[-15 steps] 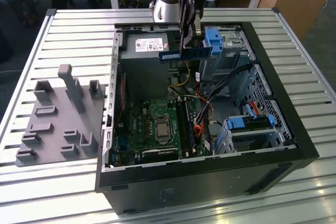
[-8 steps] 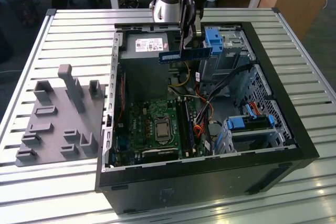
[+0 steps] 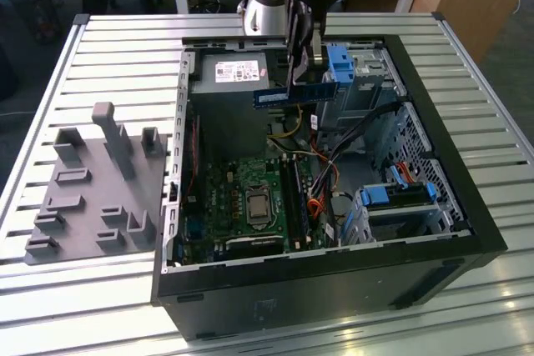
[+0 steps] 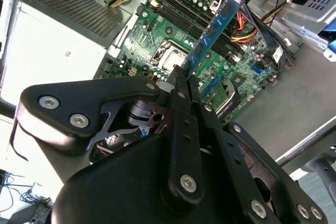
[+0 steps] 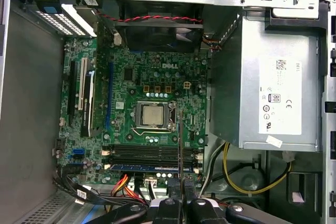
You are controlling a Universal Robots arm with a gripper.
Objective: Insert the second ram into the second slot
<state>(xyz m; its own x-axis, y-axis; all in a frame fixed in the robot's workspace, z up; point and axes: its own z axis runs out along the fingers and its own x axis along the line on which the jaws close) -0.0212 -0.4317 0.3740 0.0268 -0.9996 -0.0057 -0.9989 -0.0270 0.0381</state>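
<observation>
Motherboard (image 3: pixel 250 198) low in the open case (image 3: pixel 180 122), memory slots (image 3: pixel 294 193) toward the exterior view's right; well above them, hand (image 3: pixel 294 82) clamped on the second ram (image 3: pixel 274 98) — hold it level, edge parallel to the slots, lower straight, press both ends evenly.

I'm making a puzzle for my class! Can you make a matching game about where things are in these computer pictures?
1. blue ram stick
2. silver processor chip
3. grey holder

A. on the table, beside the case
B. in the middle of the green board
C. pinched in the gripper, up in the air

Pairs: 1-C, 2-B, 3-A
</observation>
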